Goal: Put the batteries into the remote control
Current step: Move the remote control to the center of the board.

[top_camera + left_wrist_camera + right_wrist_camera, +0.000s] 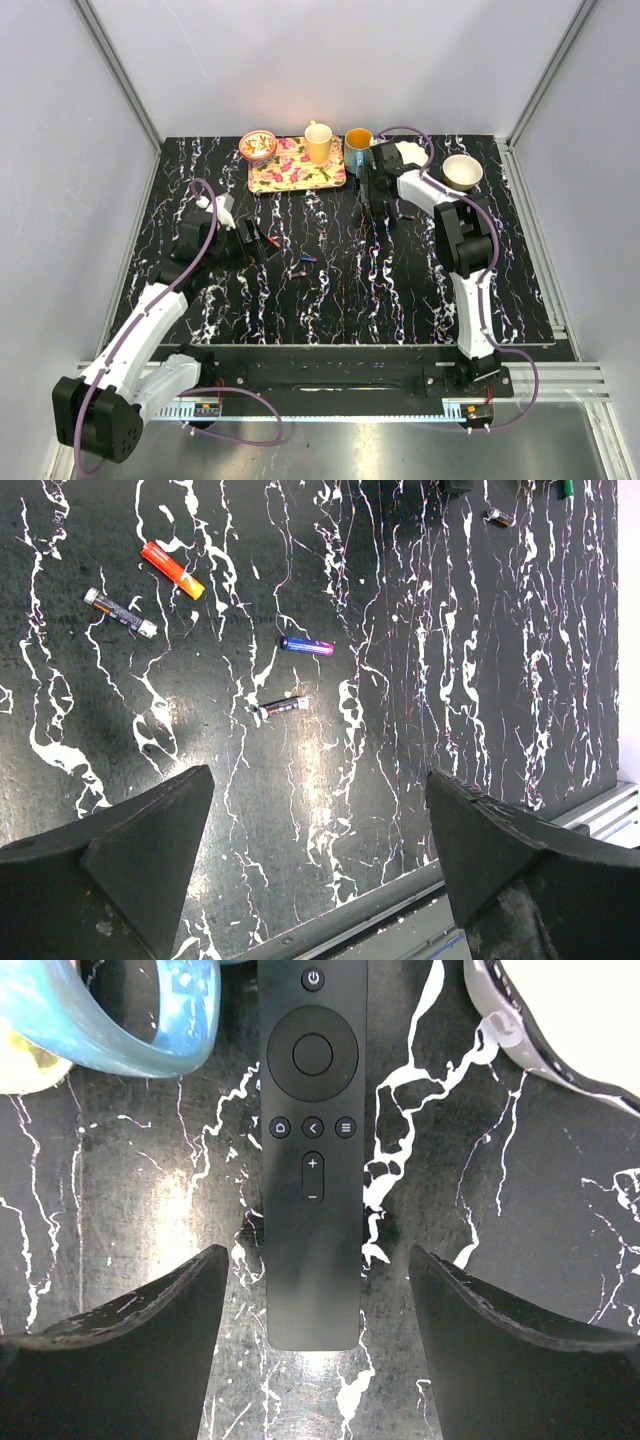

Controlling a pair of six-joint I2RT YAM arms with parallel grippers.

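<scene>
The remote control lies flat on the black marbled table with its buttons up, long axis running away from the wrist camera. My right gripper is open above it, one finger on each side of its near end, not touching; in the top view the gripper hides the remote. A bluish-purple battery with a red end lies on the table with an orange one, a black and silver one and a small black one. My left gripper is open and empty, nearer than these batteries.
A blue mug stands just left of the remote's far end and a white object to its right. A floral tray, a yellow mug, a small bowl and a white bowl stand at the back.
</scene>
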